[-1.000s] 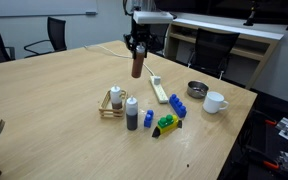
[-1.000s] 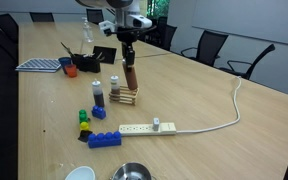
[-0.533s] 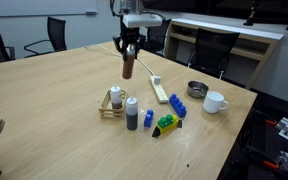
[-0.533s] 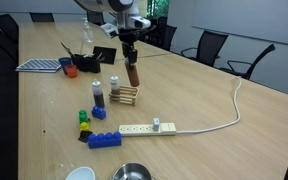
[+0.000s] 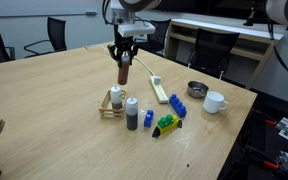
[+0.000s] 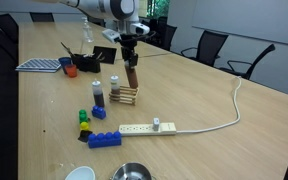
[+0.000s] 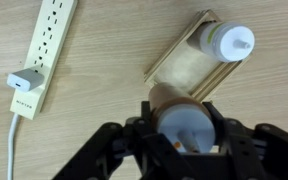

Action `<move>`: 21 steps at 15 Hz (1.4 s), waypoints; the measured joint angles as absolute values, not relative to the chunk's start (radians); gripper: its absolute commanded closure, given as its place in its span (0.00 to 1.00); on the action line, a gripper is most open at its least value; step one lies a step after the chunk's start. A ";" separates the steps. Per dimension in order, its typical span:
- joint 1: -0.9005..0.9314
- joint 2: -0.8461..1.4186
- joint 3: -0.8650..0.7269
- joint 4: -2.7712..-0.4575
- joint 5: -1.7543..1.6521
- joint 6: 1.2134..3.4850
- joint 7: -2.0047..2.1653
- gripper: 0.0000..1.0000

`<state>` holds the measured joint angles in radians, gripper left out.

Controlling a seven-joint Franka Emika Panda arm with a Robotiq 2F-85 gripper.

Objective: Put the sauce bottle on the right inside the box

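A: Sideways across the desk (image 5: 44, 100), the hand (image 5: 123, 55) has carried the sauce bottle (image 5: 124, 72) nearer the box (image 5: 106, 112) than a second ago.
B: Grip?
A: Clamped on its top. The bottle hangs upright, clear of the desk, short of the box.
B: Room inside?
A: Wrist view shows bare slats just beyond the bottle. A white bottle (image 7: 227, 42) fills the far end. I'd shift over the slats, then lower.
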<state>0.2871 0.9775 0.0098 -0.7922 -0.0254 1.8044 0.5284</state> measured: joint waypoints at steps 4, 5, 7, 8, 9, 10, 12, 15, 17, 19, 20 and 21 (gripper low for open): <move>0.304 1.050 0.011 -0.718 -0.025 1.760 0.509 0.72; 0.308 1.069 0.012 -0.700 -0.024 1.751 0.503 0.72; 0.316 1.102 0.017 -0.669 -0.024 1.737 0.492 0.72; 0.318 1.115 0.020 -0.658 -0.024 1.733 0.486 0.72; 0.319 1.125 0.023 -0.650 -0.024 1.731 0.479 0.72; 0.319 1.133 0.025 -0.635 -0.023 1.728 0.472 0.72; 0.319 1.142 0.028 -0.619 -0.023 1.725 0.458 0.72; 0.319 1.154 0.037 -0.601 -0.022 1.725 0.440 0.72; 0.319 1.167 0.041 -0.588 -0.022 1.724 0.430 0.72; 0.319 1.177 0.043 -0.584 -0.022 1.724 0.419 0.72; 0.319 1.184 0.043 -0.579 -0.022 1.723 0.413 0.72; 0.319 1.192 0.044 -0.577 -0.022 1.723 0.406 0.72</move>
